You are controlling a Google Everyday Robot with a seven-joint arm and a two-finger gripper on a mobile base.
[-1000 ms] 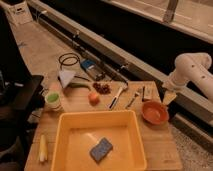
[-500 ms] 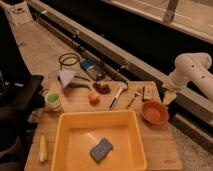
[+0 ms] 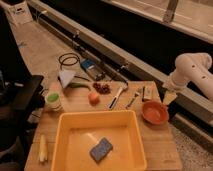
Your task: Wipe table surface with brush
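Observation:
The table surface [image 3: 159, 139] is a light tan plank top. The brush [image 3: 116, 97] lies on it at the back middle, its pale end toward the far edge and its dark handle toward the tub. It lies between an orange fruit [image 3: 93, 98] and a thin silvery fork-like utensil [image 3: 133, 98]. My gripper [image 3: 169, 98] hangs from the white arm [image 3: 192, 72] at the table's right back corner, just above and right of the orange bowl [image 3: 155, 111]. It is well apart from the brush and holds nothing that I can see.
A big yellow tub [image 3: 131, 131] with a blue sponge [image 3: 101, 149] fills the table's front. A green cup [image 3: 53, 99], red grapes [image 3: 102, 88], a green vegetable [image 3: 80, 86] and a small dark block [image 3: 146, 92] sit at the back. A pale cob [image 3: 43, 148] lies front left.

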